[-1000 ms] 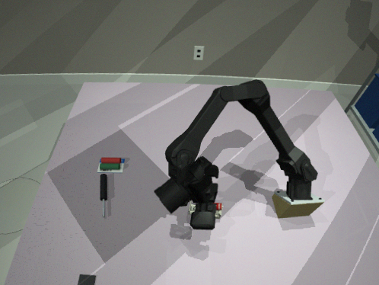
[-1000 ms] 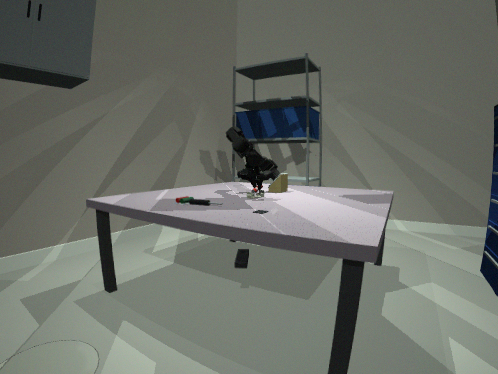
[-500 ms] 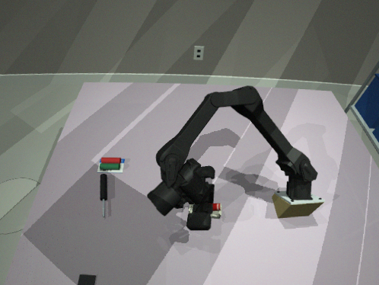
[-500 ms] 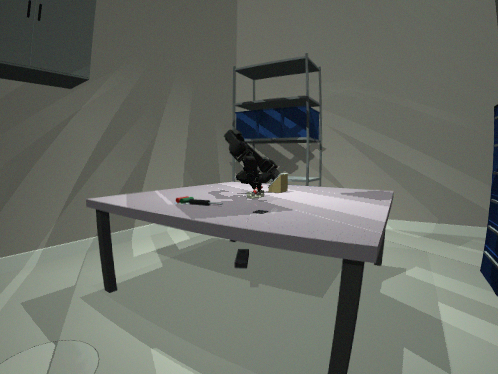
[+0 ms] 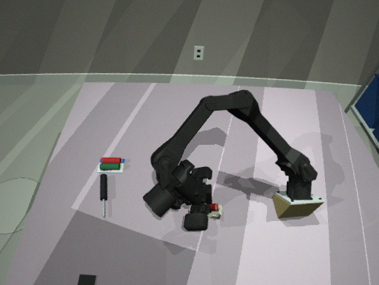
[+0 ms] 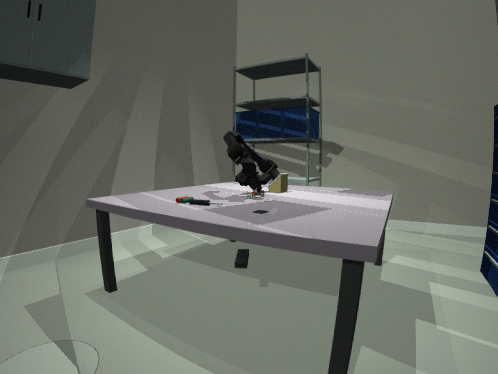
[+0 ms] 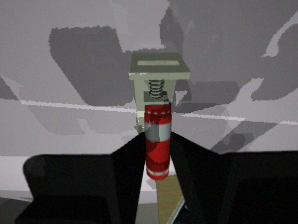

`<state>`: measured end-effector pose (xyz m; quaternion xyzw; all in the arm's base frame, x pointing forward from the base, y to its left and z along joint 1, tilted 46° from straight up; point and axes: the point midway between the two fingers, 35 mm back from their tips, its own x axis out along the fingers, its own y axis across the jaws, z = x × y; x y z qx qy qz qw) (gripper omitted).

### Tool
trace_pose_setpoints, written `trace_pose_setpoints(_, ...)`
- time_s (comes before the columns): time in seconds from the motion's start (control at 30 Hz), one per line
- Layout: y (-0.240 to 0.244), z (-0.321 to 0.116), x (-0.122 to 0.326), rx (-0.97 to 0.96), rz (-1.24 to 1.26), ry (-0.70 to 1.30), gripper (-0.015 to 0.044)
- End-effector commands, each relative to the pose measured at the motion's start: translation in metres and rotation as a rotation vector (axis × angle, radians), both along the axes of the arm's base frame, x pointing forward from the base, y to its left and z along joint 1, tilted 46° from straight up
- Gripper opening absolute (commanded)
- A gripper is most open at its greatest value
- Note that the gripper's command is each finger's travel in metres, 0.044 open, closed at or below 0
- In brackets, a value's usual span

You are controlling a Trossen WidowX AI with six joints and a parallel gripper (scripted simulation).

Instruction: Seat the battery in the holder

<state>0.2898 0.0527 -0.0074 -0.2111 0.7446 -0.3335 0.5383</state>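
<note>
Grey walls stand behind the pale table (image 6: 310, 220). On it, the red battery (image 7: 157, 140) with a grey band is clamped between the fingers of the gripper (image 7: 159, 165), its far end just before the spring (image 7: 157, 90) of the holder (image 7: 159, 70). Only the wrist view shows this spring. From the top, the arm (image 5: 213, 126) hides most of the holder, and a screwdriver (image 5: 103, 192) lies well apart.

No readable text, labels, brands, numbers or signs in any view. Battery (image 7: 158, 142): red with grey band, no print legible. Holder (image 7: 159, 74): plain, unmarked. Wall plate (image 5: 199, 52): blank. Blue bins on shelf (image 6: 278, 122): no lettering visible.
</note>
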Motion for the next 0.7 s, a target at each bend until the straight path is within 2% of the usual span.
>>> trace_pose_setpoints(0.0,0.001,-0.001,0.004,0.003,-0.004,0.000,0.0070)
trace_pose_setpoints(0.67,0.002,0.000,0.016,-0.003,-0.006,0.005,0.0070)
